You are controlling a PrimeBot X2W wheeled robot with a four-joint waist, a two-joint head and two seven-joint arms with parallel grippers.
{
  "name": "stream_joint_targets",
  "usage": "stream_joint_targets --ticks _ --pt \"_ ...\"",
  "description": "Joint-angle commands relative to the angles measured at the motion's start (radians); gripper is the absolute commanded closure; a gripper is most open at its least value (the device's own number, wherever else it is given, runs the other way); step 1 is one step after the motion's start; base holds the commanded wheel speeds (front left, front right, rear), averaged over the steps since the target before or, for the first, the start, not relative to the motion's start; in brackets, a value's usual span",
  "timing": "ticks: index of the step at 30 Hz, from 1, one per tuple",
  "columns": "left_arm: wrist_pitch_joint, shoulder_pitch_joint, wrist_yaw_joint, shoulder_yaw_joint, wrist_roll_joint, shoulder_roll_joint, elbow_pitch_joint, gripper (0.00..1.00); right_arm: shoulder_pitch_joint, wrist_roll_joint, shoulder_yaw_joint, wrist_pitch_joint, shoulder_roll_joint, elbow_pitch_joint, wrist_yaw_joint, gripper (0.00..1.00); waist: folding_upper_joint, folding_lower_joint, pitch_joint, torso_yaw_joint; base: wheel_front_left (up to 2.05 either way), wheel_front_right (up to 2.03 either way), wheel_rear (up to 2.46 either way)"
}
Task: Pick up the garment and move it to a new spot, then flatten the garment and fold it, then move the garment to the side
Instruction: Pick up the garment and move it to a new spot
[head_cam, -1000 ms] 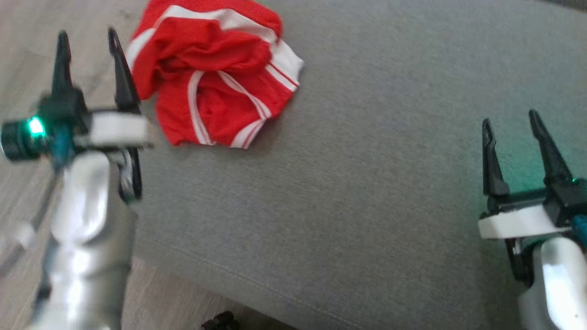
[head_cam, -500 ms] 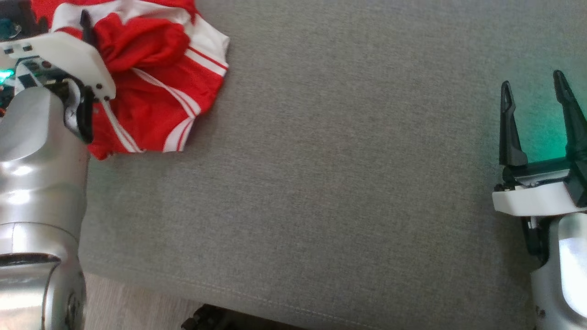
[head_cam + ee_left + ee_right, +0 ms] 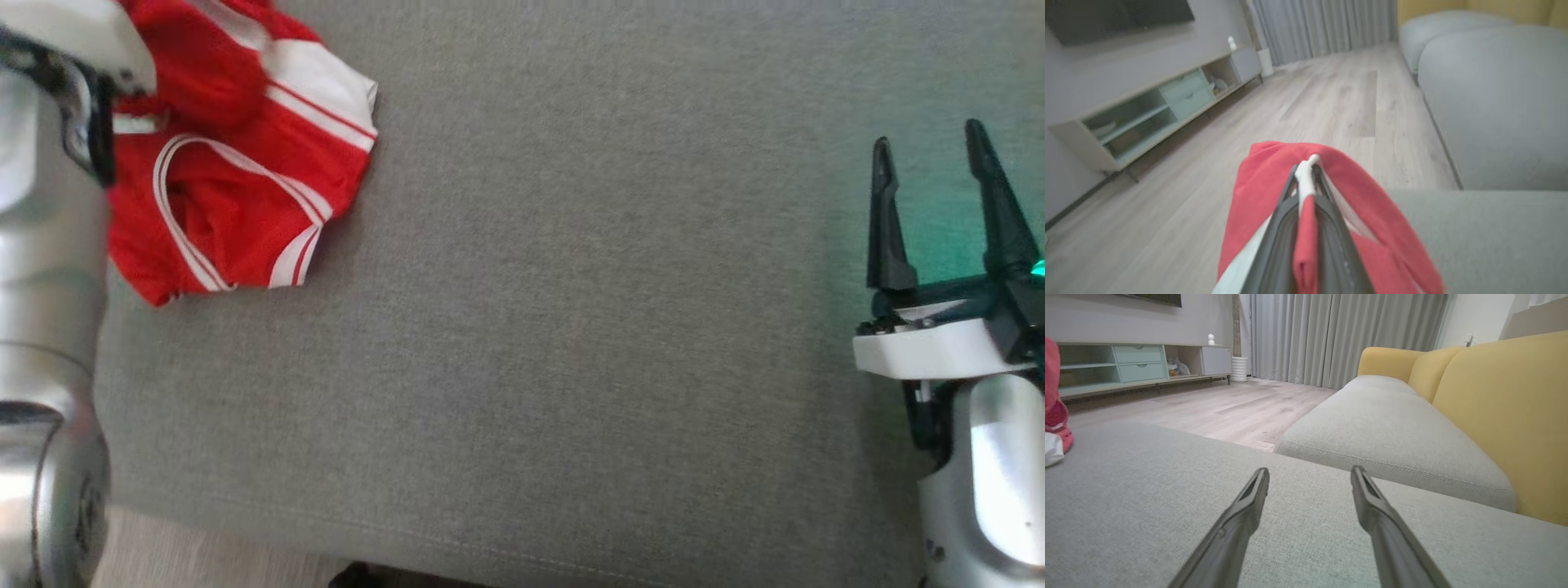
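Note:
The garment (image 3: 245, 196) is a crumpled red piece with white stripes, lying at the far left of the grey cushion (image 3: 571, 327). My left arm reaches up the head view's left edge over it. In the left wrist view my left gripper (image 3: 1306, 165) is shut on a raised fold of the garment (image 3: 1261, 183), red and white cloth pinched between the fingers. My right gripper (image 3: 928, 139) stands open at the right, apart from the garment, nothing between its fingers (image 3: 1249, 506). The right wrist view catches the garment (image 3: 1055, 416) at its left edge.
The cushion's front seam (image 3: 490, 555) runs along the bottom of the head view, with wooden floor (image 3: 1331, 102) beyond its left side. A low TV cabinet (image 3: 1147, 110) stands across the room. A yellow sofa (image 3: 1494, 400) with a grey seat lies ahead of the right gripper.
My left gripper has come down onto the garment and shut on a fold of it. The head camera has shifted. The right gripper stays open but has moved a little sideways.

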Motion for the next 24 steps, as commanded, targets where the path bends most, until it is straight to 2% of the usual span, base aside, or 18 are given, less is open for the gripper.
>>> stream_joint_targets --ticks 1,8,12,14,17,22,24 --pt "-0.024 -0.062 -0.007 -0.002 0.018 0.067 -0.052 1.00 -0.016 0.007 0.027 -0.006 0.014 -0.025 0.008 0.00 0.0000 0.0000 -0.042 -0.035 0.00 0.00 0.00" --pt "-0.055 -0.171 -0.087 -0.072 0.031 0.012 -0.169 1.00 0.014 0.037 0.029 -0.006 0.043 -0.020 0.008 0.00 0.0000 0.0000 -0.158 -0.150 0.00 0.00 0.00" --pt "-0.034 -0.205 -0.114 -0.107 0.008 -0.039 -0.247 1.00 0.023 0.121 0.065 -0.006 0.044 -0.022 0.008 0.00 0.0000 0.0000 -0.208 -0.250 0.00 0.00 0.00" --pt "-0.014 -0.206 -0.127 -0.134 -0.055 -0.095 -0.318 1.00 0.021 0.175 0.097 -0.006 0.044 -0.024 0.008 0.00 0.0000 0.0000 -0.224 -0.335 0.00 0.00 0.00" --pt "0.018 -0.184 -0.130 -0.195 -0.137 -0.145 -0.398 1.00 0.007 0.223 0.128 -0.006 0.045 -0.037 0.008 0.00 0.0000 0.0000 -0.221 -0.423 0.00 0.00 0.00" --pt "0.076 -0.089 -0.130 -0.315 -0.318 -0.182 -0.500 1.00 -0.014 0.289 0.170 -0.006 0.045 -0.066 0.008 0.00 0.0000 0.0000 -0.199 -0.552 0.00 0.00 0.00" --pt "0.078 -0.033 -0.130 -0.373 -0.356 -0.187 -0.517 1.00 -0.015 0.309 0.181 -0.006 0.045 -0.073 0.008 0.00 0.0000 0.0000 -0.191 -0.591 0.00 0.00 0.00"
